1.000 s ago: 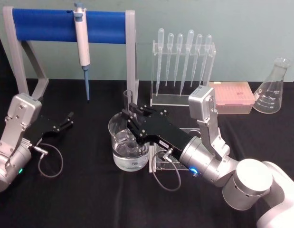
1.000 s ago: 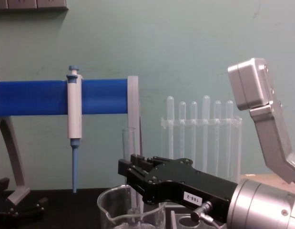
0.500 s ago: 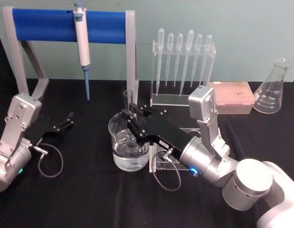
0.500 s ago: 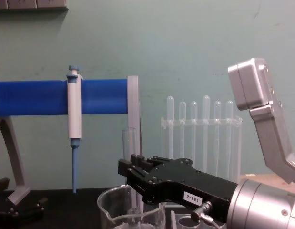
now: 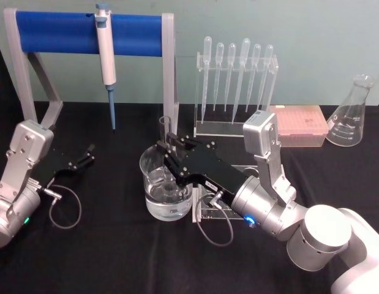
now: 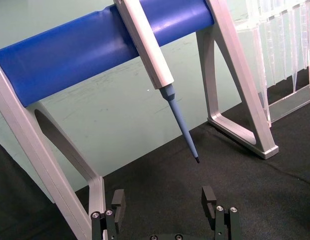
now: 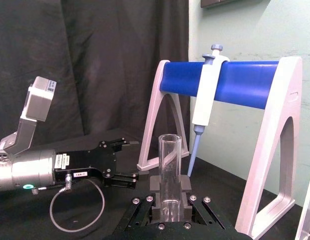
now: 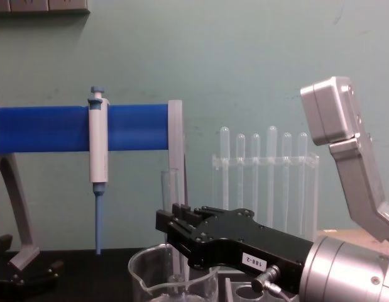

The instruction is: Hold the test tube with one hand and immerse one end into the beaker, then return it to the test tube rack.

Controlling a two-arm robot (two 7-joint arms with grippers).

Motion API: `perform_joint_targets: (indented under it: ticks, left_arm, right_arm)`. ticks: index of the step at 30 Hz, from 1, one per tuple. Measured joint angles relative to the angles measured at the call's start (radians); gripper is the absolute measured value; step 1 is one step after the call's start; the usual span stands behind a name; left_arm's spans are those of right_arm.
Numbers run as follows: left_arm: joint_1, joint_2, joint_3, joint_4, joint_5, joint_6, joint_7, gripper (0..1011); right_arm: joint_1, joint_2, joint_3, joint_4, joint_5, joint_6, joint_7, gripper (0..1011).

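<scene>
Up front, the right gripper [image 5: 166,146] is clamped on the one test tube [image 5: 165,130], upright with its lower end inside the one beaker [image 5: 151,190]; the left gripper [image 5: 86,156] lies parked at the left of the table [image 5: 116,263], fingers apart. Drawn sideways before clearing the rim, the tube could, I judge, strike glass and tip the beaker. Farther back stand six pipettes [image 5: 245,61], one pipettor [image 5: 105,55] and one flask [image 5: 350,122].

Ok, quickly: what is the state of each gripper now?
Left gripper: open, holding nothing, parked at the robot's left.
Right gripper: closed on the upright test tube, its lower end inside the beaker.
</scene>
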State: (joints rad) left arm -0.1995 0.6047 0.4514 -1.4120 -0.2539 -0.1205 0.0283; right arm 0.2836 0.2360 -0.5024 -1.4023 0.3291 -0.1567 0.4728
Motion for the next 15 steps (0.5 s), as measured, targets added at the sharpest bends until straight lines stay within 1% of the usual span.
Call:
perform_joint_targets:
  ticks: [15]
  left_arm:
    - [0.0, 0.0, 0.0, 0.0, 0.0, 0.0, 0.0, 1000]
  right_arm:
    - [0.0, 0.0, 0.0, 0.0, 0.0, 0.0, 0.0, 222]
